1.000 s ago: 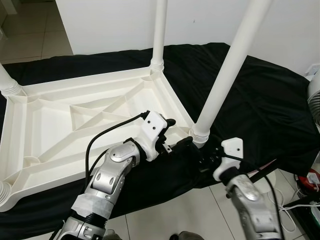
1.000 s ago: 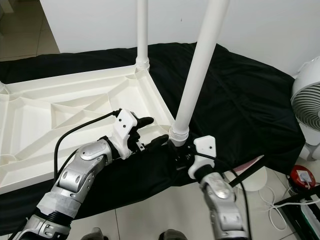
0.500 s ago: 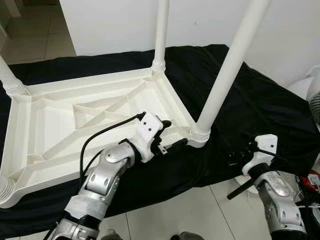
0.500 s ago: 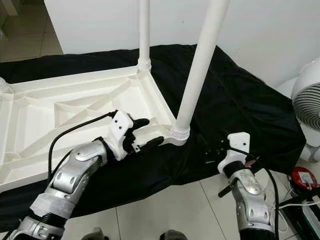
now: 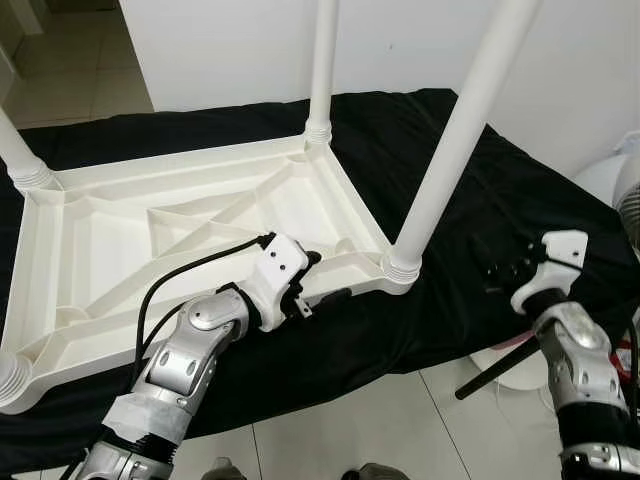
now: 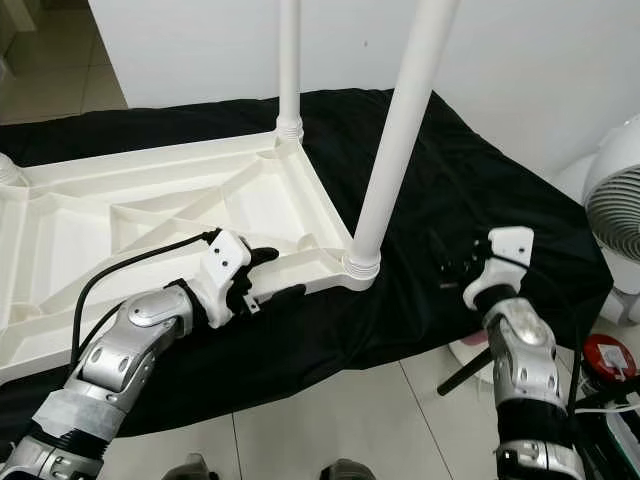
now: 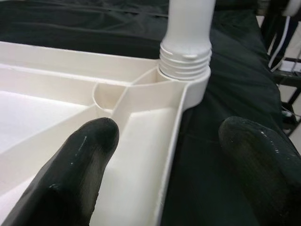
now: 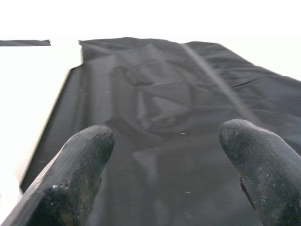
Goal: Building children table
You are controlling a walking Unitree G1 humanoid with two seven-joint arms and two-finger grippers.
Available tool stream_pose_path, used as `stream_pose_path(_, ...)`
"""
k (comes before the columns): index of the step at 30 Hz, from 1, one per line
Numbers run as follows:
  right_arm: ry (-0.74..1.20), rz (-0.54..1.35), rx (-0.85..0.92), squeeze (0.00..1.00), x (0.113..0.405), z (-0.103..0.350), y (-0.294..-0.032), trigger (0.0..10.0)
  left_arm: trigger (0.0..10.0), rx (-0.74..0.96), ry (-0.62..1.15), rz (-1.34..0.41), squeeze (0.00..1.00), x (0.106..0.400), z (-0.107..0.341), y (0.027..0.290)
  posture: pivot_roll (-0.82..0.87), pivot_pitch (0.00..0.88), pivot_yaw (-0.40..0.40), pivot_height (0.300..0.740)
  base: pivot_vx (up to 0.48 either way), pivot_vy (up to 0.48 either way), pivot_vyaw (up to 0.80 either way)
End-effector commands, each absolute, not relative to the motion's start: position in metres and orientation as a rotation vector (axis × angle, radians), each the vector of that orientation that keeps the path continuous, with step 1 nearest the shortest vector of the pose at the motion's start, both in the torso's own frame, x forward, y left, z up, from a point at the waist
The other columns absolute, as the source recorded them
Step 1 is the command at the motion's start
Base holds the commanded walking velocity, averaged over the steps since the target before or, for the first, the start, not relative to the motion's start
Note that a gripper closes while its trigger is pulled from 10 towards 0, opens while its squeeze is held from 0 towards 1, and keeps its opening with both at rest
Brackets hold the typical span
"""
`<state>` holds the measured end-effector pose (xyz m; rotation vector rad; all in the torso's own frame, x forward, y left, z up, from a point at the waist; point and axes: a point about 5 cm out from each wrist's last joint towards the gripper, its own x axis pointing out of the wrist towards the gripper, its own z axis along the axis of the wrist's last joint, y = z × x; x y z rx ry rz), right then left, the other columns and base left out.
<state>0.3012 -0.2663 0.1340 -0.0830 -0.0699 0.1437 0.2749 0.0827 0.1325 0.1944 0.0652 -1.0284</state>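
left hand [image 5: 318, 283] spread, its two fingers [image 7: 87, 155] straddling the near rim of the upturned children table [image 5: 180, 230], one inside the ribbed underside, the other outside over the black cloth [image 5: 520, 200]; nothing pinched. just beyond the hand, the near leg [image 5: 455, 140] stands upright in its corner socket, threaded collar seated; judged: hand sits here to steady the rim beside that joint. further past it, a second leg [image 5: 322, 70] stands in the far corner socket; two more leg bases show at the corners on the hand's far left. table lies top-down on the cloth so the sockets face up. right hand [image 6: 452, 268] spread, empty, well apart from the leg, over bare cloth. fan [image 6: 615, 215] beyond the right hand.
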Motion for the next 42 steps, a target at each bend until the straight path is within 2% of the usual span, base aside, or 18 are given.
stream_pose_path(1,-0.042,0.169,-0.093,0.0,0.309,0.133,-0.264,10.0,10.0,0.209,0.1,-1.112,0.0,0.269,0.13,0.082,0.02,0.0,-0.014,0.74,0.0,0.0,0.0)
stream_pose_path(4,-0.038,0.216,-0.096,0.0,0.326,0.14,-0.257,10.0,10.0,0.237,0.129,-1.131,0.0,0.268,0.127,0.089,0.02,0.0,-0.012,0.74,0.0,0.0,0.0)
stream_pose_path(5,-0.044,0.281,-0.029,0.0,0.338,0.148,-0.248,10.0,10.0,0.26,0.154,-1.138,0.0,0.268,0.125,0.095,0.02,0.0,-0.009,0.74,0.0,0.0,0.0)
stream_pose_path(7,-0.044,0.308,-0.005,0.0,0.342,0.15,-0.245,10.0,10.0,0.276,0.156,-1.137,0.0,0.269,0.124,0.097,0.02,0.0,-0.011,0.74,0.0,0.0,0.0)
stream_pose_path(12,-0.021,0.471,0.195,0.0,0.356,0.16,-0.23,10.0,10.0,0.349,0.155,-1.088,0.0,0.277,0.122,0.104,0.02,0.0,-0.014,0.74,0.0,0.0,0.0)
stream_pose_path(18,0.029,0.553,0.317,0.0,0.361,0.16,-0.224,10.0,10.0,0.418,0.138,-1.003,0.0,0.288,0.124,0.113,0.02,0.0,-0.016,0.74,0.0,0.0,0.0)
stream_pose_path(23,0.104,0.64,0.368,0.0,0.357,0.151,-0.22,10.0,10.0,0.473,0.132,-0.94,0.0,0.296,0.124,0.118,0.03,0.0,-0.019,0.74,0.0,0.0,0.0)
stream_pose_path(29,0.197,0.778,0.514,0.0,0.344,0.139,-0.216,10.0,10.0,0.537,0.135,-0.854,0.0,0.308,0.122,0.129,0.02,0.0,-0.017,0.74,0.0,0.0,0.0)
stream_pose_path(33,0.264,0.923,0.56,0.0,0.327,0.134,-0.211,10.0,10.0,0.582,0.132,-0.812,0.0,0.316,0.122,0.138,0.02,0.0,-0.014,0.74,0.0,0.0,0.0)
stream_pose_path(39,0.309,0.973,0.567,0.0,0.313,0.129,-0.214,10.0,10.0,0.597,0.13,-0.796,0.0,0.32,0.124,0.145,0.02,0.0,-0.012,0.74,0.0,0.0,0.0)
stream_pose_path(42,0.297,0.938,0.547,0.0,0.312,0.126,-0.217,10.0,10.0,0.604,0.126,-0.795,0.0,0.321,0.126,0.147,0.02,0.0,-0.012,0.74,0.0,0.0,0.0)
